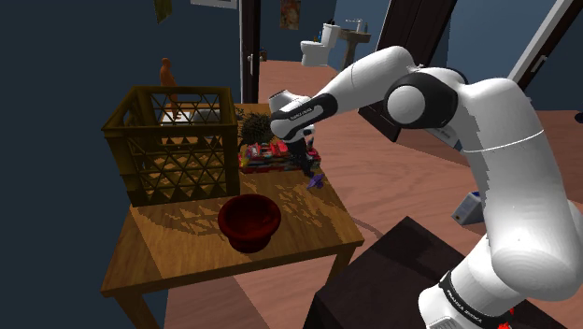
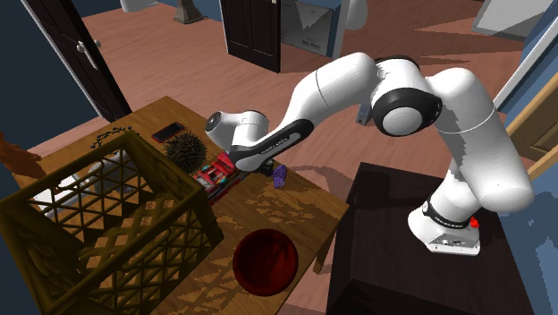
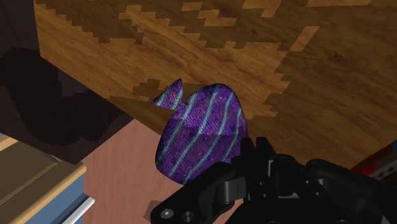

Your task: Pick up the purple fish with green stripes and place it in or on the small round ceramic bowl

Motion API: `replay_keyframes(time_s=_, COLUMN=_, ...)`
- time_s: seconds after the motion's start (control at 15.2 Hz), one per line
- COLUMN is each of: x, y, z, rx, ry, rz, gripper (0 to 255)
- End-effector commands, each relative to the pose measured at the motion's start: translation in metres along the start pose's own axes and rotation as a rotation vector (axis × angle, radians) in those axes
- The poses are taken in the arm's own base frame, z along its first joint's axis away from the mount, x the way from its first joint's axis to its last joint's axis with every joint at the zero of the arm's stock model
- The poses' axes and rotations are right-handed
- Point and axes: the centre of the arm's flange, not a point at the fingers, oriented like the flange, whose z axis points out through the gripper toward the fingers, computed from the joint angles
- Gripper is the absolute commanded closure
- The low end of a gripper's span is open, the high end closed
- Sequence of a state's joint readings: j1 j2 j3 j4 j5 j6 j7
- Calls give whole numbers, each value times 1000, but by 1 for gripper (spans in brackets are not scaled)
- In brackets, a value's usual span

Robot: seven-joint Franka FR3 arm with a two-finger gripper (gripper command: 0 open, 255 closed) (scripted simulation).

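Hand by purple fish at desk edge
Wrist view shows its stripes, shoulder view the red bowl; whether the hand grips is unclear.

Purple cloth fish with pale teal stripes overhangs the wooden surface edge; dark red round bowl upright, well apart.

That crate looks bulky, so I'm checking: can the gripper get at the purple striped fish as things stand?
Probably yes. The gripper is right at the fish by the edge of the table; the crate and red bowl stand aside, with nothing between gripper and fish.
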State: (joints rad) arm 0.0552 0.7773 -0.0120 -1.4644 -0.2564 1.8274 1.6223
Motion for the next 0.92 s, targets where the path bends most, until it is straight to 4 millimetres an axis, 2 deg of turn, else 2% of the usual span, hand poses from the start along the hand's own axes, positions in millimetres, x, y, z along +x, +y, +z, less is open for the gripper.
replay_keyframes(time_s=0.0, x=0, y=0, z=2, rx=-2, ry=0, rz=0, gripper=255)
replay_keyframes(time_s=0.13, x=-2, y=-4, z=2, rx=-2, ry=0, rz=0, gripper=255)
replay_keyframes(time_s=0.86, x=11, y=19, z=-50, rx=-2, ry=0, rz=0, gripper=255)
